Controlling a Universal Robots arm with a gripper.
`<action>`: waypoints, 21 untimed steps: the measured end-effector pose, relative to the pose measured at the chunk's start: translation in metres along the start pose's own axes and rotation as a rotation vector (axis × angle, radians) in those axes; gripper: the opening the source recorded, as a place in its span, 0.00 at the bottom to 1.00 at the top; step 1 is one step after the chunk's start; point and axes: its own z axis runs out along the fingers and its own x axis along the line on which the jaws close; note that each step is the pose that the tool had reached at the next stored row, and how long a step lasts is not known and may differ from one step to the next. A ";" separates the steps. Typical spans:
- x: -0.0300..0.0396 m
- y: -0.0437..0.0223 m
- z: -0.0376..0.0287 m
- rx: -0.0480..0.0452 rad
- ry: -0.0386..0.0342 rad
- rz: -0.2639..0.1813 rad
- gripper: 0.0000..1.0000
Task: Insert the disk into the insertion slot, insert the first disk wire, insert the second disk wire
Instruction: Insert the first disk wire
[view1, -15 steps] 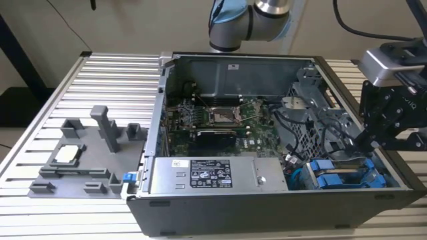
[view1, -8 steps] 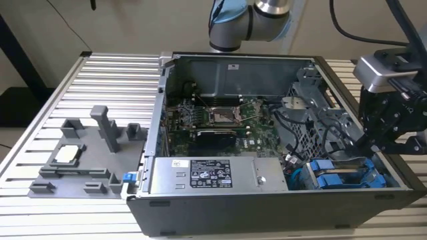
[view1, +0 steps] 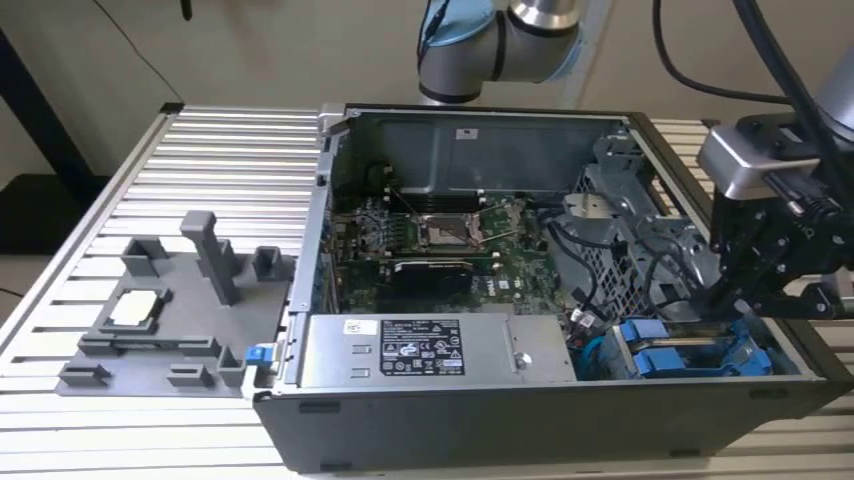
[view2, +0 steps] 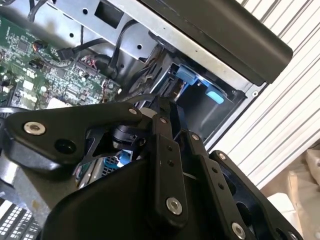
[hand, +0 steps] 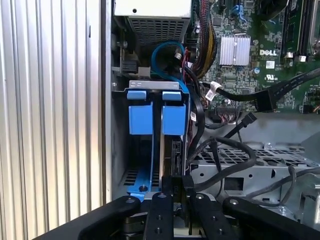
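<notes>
With the disk (hand: 173, 119) judged seated in the insertion slot (hand: 150, 86), the pincer (hand: 178, 194), its grip impossible to tell, is poised just beside it, a wire step judged underway and fine alignment required.

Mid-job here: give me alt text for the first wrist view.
The gripper hangs close to the open end of the drive cage, where two blue drive frames sit side by side. Black wires trail past the cage, with the green motherboard beyond.

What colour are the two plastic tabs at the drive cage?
The plastic tabs are bright blue, seen best in the first wrist view.
</notes>
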 end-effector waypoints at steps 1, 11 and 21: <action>0.0000 0.0000 0.0006 0.0000 0.0000 0.000 0.19; 0.0002 -0.0027 0.0065 -0.0018 -0.0031 0.000 0.19; -0.0006 -0.0034 0.0104 -0.0017 -0.0036 0.000 0.19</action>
